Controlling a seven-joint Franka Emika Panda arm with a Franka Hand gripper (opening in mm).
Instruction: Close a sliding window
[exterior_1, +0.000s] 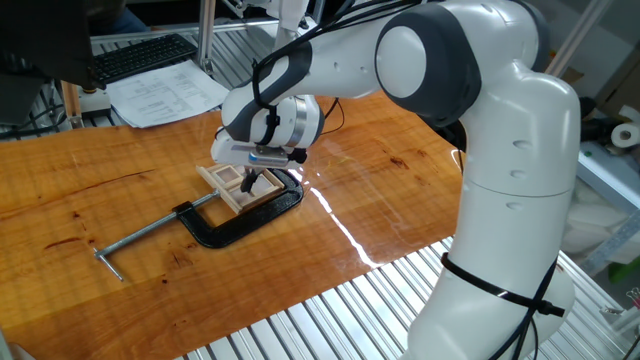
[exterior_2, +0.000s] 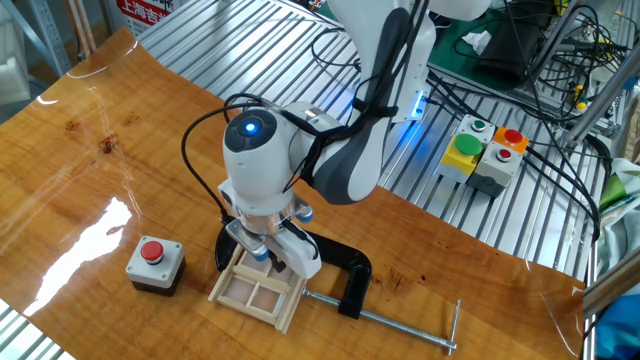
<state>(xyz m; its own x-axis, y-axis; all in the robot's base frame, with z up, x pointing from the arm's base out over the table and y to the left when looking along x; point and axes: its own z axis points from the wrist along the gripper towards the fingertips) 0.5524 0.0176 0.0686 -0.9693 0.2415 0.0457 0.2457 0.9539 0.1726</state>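
The sliding window (exterior_1: 228, 186) is a small pale wooden frame with panes. It lies flat on the wooden table, held in the jaw of a black C-clamp (exterior_1: 240, 222). My gripper (exterior_1: 253, 180) points down onto the window's right part, with its fingertips close together and touching the wood. In the other fixed view the window (exterior_2: 256, 293) lies just below the gripper (exterior_2: 263, 257), whose fingertips rest over the window's far right pane. The wrist hides the contact spot.
The C-clamp's long screw rod (exterior_1: 140, 237) runs left across the table and shows in the other view (exterior_2: 385, 325). A small black box with a red button (exterior_2: 154, 262) stands left of the window. Papers (exterior_1: 165, 92) and a keyboard (exterior_1: 140, 55) lie at the back.
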